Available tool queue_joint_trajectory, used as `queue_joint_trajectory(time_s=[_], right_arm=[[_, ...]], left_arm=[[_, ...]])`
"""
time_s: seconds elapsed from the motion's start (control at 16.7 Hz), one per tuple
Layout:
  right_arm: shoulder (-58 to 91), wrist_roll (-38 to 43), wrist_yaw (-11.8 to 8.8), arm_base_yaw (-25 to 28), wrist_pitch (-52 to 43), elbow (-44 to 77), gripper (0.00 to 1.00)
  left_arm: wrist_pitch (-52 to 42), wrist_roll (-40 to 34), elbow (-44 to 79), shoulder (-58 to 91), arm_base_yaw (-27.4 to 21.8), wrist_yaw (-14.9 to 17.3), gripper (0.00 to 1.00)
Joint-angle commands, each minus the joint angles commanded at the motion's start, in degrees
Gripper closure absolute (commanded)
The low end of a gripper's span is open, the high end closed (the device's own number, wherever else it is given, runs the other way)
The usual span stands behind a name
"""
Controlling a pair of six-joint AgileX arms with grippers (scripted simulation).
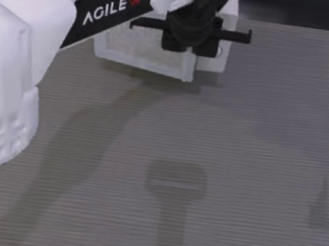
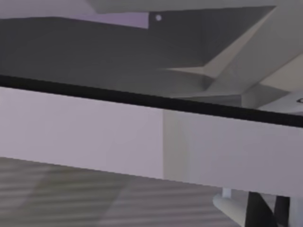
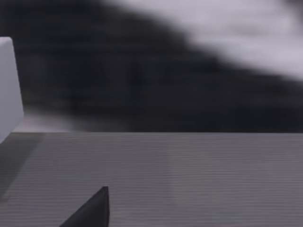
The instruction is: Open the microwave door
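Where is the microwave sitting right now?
In the top view the microwave sits at the table's far edge, left of centre, mostly hidden beneath the left arm, whose left gripper hangs at its front by the door.

The microwave [image 1: 218, 60] is a small white box at the far edge of the table, a little left of centre in the top view. Much of its top is hidden under the left arm, so only the front lower part and the right end show clearly. A round grey knob shows at its right front.

The door [image 1: 143, 50] is a flat white panel with a speckled grey mesh window. Its right edge stands slightly out from the body, so it looks ajar, swung out a little towards the near side. The handle cannot be made out.

In the left wrist view the door [image 2: 85, 130] shows as a broad pale panel with a dark upper edge.
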Motion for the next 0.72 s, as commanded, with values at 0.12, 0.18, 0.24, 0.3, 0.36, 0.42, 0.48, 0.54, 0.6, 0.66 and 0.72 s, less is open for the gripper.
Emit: queue_joint_trajectory(time_s=[0.12,0.18,0.24,0.3,0.36,0.42,0.48,0.54,0.6,0.66,0.72], right_arm=[[0.0,0.0,0.0,0.0,0.0,0.0,0.0],[0.0,0.0,0.0,0.0,0.0,0.0,0.0],[0.0,0.0,0.0,0.0,0.0,0.0,0.0],[0.0,0.0,0.0,0.0,0.0,0.0,0.0],[0.0,0.0,0.0,0.0,0.0,0.0,0.0],[0.0,0.0,0.0,0.0,0.0,0.0,0.0],[0.0,0.0,0.0,0.0,0.0,0.0,0.0],[0.0,0.0,0.0,0.0,0.0,0.0,0.0],[0.0,0.0,0.0,0.0,0.0,0.0,0.0],[0.0,0.0,0.0,0.0,0.0,0.0,0.0],[0.0,0.0,0.0,0.0,0.0,0.0,0.0]], left_arm=[[0.0,0.0,0.0,0.0,0.0,0.0,1.0],[0.0,0.0,0.0,0.0,0.0,0.0,1.0],[0.0,0.0,0.0,0.0,0.0,0.0,1.0],[0.1,-0.2,0.0,0.2,-0.4,0.3,1.0],[0.2,-0.1,-0.2,0.0,-0.4,0.4,1.0],[0.7,0.4,-1.0,-0.6,-0.3,0.7,1.0],[1.5,1.1,-2.4,-1.5,-0.1,1.0,1.0],[2.4,2.0,-4.2,-2.6,0.0,1.4,1.0],[3.3,3.0,-6.1,-3.6,0.2,1.8,1.0],[4.2,4.0,-8.0,-4.6,0.3,2.1,1.0],[5.0,4.9,-9.5,-5.5,0.4,2.4,1.0]])
